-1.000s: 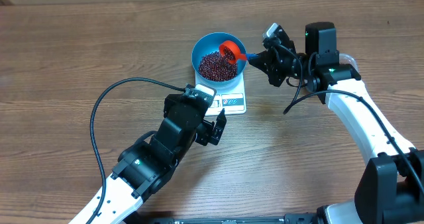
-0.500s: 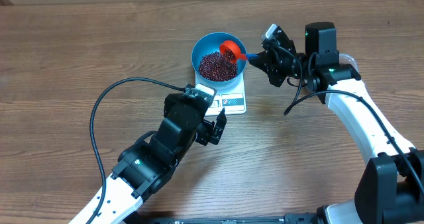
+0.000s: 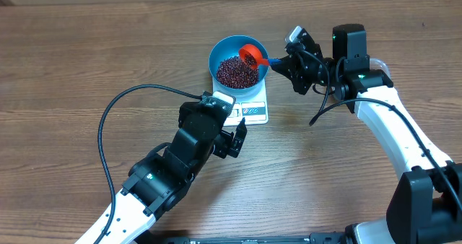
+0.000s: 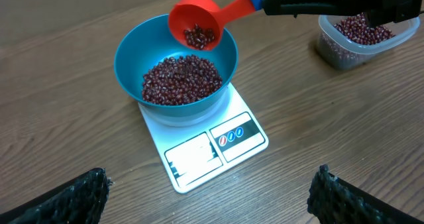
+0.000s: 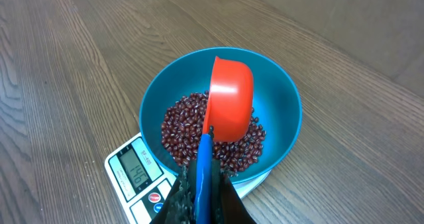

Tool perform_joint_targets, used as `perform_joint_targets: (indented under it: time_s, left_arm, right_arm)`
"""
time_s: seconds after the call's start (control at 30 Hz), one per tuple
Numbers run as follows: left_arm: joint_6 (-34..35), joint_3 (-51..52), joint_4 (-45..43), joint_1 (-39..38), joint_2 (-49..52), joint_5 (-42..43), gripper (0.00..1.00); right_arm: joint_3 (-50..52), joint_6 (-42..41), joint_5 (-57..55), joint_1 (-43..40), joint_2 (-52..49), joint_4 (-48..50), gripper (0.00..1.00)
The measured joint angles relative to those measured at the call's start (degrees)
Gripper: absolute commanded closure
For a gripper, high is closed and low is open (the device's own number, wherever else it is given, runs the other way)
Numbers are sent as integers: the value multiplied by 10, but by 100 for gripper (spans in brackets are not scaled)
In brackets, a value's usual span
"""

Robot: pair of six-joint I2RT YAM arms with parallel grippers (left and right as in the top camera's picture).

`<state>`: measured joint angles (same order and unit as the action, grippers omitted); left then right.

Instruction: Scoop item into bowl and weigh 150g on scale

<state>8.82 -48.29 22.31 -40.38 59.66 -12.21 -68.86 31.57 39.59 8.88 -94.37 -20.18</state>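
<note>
Beans (image 4: 182,81) look nearly weighed out. Left end effector (image 4: 211,184) hangs wide open and empty. Blue bowl (image 4: 129,58) sits well filled on the scale (image 4: 218,144). Right end effector (image 3: 283,62), clamped on the red scoop (image 4: 182,12), holds a few more beans over the bowl, likely the final top-up.

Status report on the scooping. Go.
Right gripper shut on red scoop, tilted over blue bowl. Left gripper open, empty. Beans in blue bowl on scale. Nothing in the way.

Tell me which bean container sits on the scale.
The blue bowl, on the scale; the clear tub stands on the table, and the red scoop hangs over the bowl.
</note>
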Motion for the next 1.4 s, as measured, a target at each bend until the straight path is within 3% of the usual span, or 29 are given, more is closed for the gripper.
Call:
perform_joint_targets:
  time_s: [1.4]
  left_arm:
    - [0,0,0,0,0,0,1]
  right_arm:
    - [0,0,-17,0,0,-8,96]
